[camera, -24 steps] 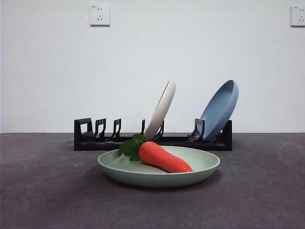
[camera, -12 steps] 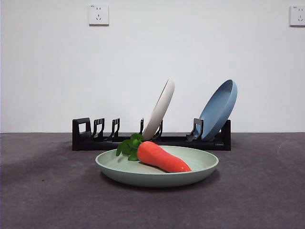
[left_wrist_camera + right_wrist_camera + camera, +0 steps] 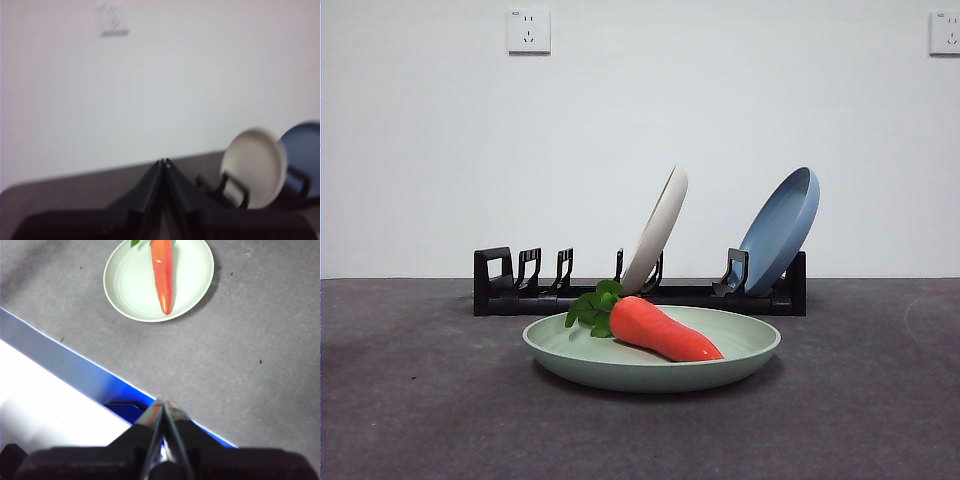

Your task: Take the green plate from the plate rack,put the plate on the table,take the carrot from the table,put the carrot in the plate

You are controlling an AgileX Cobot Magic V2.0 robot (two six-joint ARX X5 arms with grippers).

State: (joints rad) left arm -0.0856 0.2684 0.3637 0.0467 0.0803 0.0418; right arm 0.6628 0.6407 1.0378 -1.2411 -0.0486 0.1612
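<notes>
We are observing a flat, dark grey, matte, slightly mottled table (image 3: 410, 400) that is carrying two things directly. A round, shallow, pale sage-green plate with a raised rim (image 3: 720, 372) is resting flat on it toward the front. Behind the plate, apart from it, a long, low black plastic plate rack with upright slotted holders (image 3: 520, 285) is standing on the surface, running side to side.

Plain white wall (image 3: 640, 140) with 2 white sockets (image 3: 529, 31) up high.
</notes>
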